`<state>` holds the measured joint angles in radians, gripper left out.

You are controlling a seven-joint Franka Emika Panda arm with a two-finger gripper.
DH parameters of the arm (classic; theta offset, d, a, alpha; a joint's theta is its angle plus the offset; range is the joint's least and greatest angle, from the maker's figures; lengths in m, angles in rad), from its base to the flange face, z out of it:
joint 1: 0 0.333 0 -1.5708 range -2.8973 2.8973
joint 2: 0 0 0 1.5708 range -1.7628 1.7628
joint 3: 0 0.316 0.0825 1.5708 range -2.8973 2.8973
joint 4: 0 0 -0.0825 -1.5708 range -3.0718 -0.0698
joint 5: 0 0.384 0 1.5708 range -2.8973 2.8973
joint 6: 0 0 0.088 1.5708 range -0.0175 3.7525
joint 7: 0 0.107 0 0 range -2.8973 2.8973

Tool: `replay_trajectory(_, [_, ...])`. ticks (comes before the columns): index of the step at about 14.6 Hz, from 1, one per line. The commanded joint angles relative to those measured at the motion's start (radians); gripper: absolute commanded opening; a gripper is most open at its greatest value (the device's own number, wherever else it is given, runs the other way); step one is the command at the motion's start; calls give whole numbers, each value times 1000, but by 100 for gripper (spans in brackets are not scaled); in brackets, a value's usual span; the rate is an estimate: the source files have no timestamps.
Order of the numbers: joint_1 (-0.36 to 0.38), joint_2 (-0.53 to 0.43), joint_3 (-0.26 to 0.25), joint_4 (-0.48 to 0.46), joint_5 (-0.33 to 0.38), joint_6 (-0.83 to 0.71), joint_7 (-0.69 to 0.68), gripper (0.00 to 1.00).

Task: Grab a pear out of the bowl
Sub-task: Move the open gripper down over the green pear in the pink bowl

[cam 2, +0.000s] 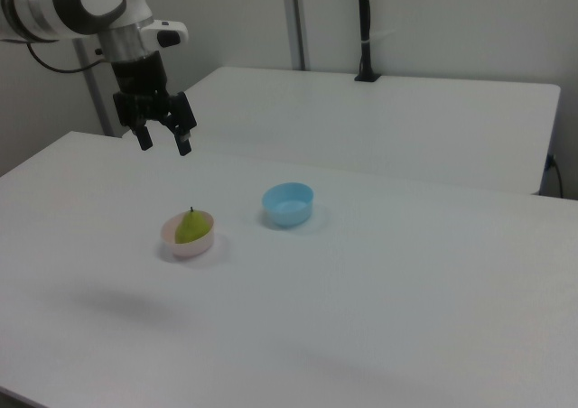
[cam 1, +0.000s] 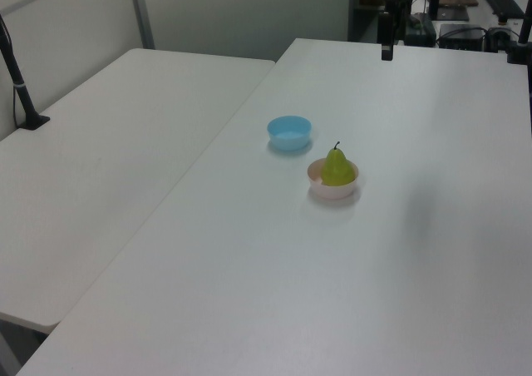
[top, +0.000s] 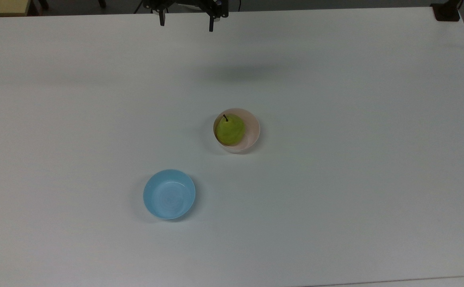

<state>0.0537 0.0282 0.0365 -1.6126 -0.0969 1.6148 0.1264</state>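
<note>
A yellow-green pear [top: 230,129] [cam 1: 336,167] [cam 2: 189,227] with a dark stem stands upright in the pale pink bowl [top: 251,133] [cam 1: 333,190] [cam 2: 187,245] near the middle of the white table. My gripper [top: 185,24] [cam 2: 163,143] hangs high above the table, open, with nothing between its fingers. In the top view it sits at the upper edge, well away from the bowl. In the right view it is above and slightly left of the pear. The left view shows one dark finger [cam 1: 386,45] at the top.
An empty light blue bowl [top: 169,194] [cam 1: 289,132] [cam 2: 288,203] sits apart from the pink one. A second white table [cam 1: 100,160] [cam 2: 379,119] adjoins this one. A black post [cam 1: 17,76] [cam 2: 364,29] stands on it.
</note>
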Motion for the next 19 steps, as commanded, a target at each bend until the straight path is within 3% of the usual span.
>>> replay_trajectory(1, [12, 4, -3, -15, 22, 60, -21, 100])
replay_trajectory(11, [133, 188, 8, -17, 14, 220, -5, 100])
replay_trajectory(19, [135, 312, 8, -18, 16, 312, -5, 100])
